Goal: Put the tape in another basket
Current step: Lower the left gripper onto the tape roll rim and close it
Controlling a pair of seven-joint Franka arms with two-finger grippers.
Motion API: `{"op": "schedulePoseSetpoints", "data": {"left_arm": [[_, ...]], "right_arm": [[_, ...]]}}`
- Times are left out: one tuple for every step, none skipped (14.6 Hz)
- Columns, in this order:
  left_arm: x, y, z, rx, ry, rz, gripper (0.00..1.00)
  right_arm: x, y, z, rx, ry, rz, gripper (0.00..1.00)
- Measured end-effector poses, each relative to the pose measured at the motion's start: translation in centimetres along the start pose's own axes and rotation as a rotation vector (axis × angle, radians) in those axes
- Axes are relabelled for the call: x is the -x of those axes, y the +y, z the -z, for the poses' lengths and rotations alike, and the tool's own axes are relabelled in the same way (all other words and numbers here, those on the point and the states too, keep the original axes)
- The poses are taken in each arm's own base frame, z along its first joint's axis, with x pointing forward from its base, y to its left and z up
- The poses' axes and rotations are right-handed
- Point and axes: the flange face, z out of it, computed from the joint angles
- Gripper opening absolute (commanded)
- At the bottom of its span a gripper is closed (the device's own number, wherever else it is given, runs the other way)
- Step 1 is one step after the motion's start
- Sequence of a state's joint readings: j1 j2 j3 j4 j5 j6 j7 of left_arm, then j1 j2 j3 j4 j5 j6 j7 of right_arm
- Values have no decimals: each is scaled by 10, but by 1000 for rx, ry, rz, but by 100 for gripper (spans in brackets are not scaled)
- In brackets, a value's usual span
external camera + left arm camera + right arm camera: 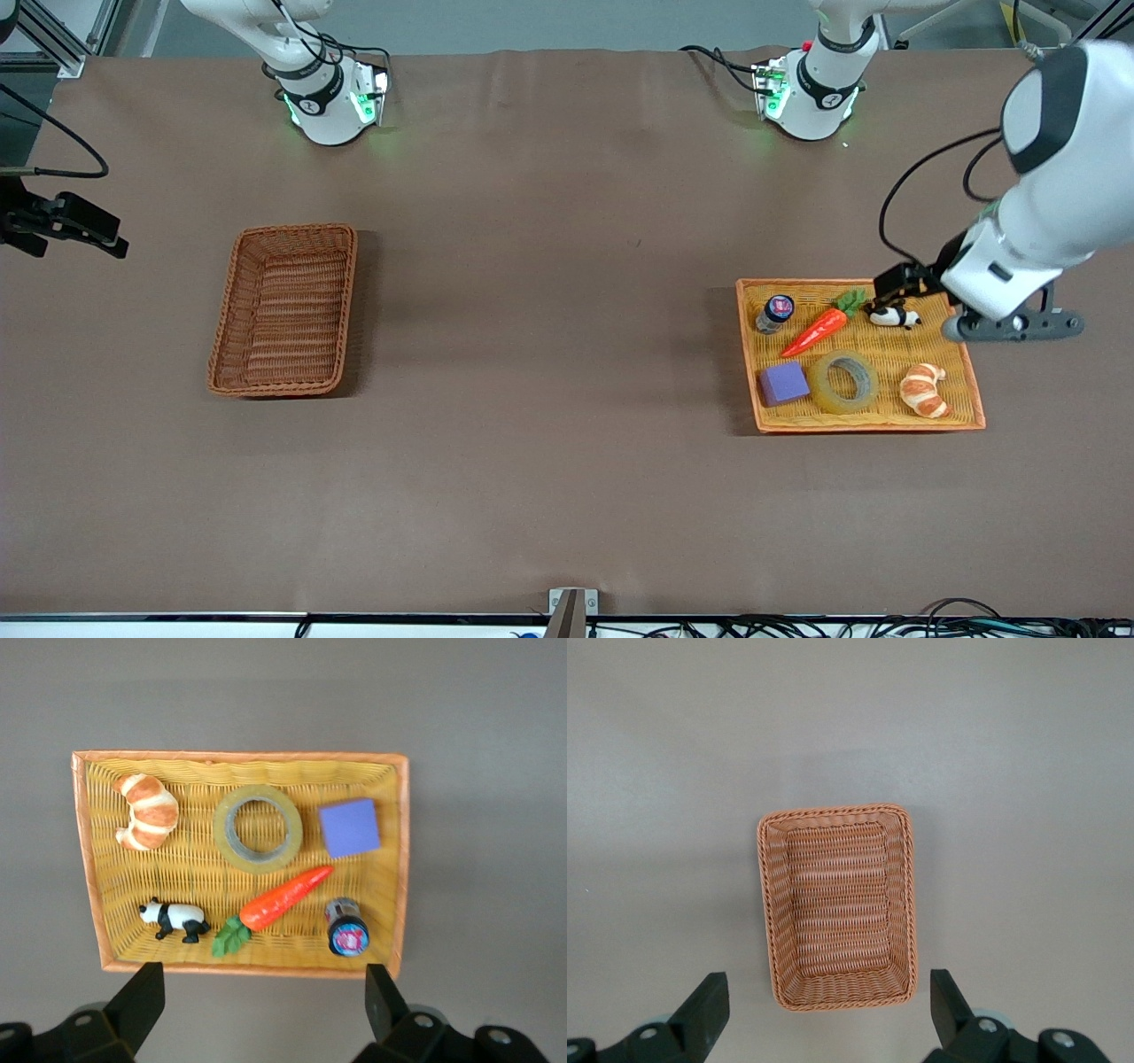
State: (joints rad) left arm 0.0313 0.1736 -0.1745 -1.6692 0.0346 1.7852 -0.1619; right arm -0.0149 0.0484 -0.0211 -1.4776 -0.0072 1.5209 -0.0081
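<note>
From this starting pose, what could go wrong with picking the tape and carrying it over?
1. The tape lies flat in the tray, close to the carrot, block and croissant; open fingers may bump them.
2. The left end effector is over the tray's edge, not the tape.
3. The basket sits toward the right arm's end; a long carry or handover could drop it.

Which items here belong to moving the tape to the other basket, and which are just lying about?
Job: tape, tray, basket, left hand open above the tray; right hand open above the basket.
Lying about: croissant, carrot, panda, purple block, small jar.
</note>
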Motion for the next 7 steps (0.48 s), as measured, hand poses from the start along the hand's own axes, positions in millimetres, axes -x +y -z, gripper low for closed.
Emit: {"op": "schedulePoseSetpoints", "data": {"left_arm": [[-8, -9, -18, 2, -17, 2, 100], [-16, -16, -37, 7, -33, -5, 100], [-24, -23, -57, 11, -46, -9, 100], [-31, -31, -77, 17, -55, -3, 100], [-37, -42, -98, 23, -58, 7, 100], [-42, -51, -117, 30, -54, 17, 100], [-46, -58, -135, 36, -46, 27, 100]], "right_arm": [[0, 0, 0, 0, 0, 0, 100], [0, 0, 0, 0, 1, 0, 100], [0, 0, 0, 0, 0, 0, 100], [0, 0, 0, 0, 0, 0, 100], [0, 0, 0, 0, 0, 1, 100], [0, 0, 0, 0, 0, 1, 100], [0, 0, 0, 0, 0, 1, 100]]}}
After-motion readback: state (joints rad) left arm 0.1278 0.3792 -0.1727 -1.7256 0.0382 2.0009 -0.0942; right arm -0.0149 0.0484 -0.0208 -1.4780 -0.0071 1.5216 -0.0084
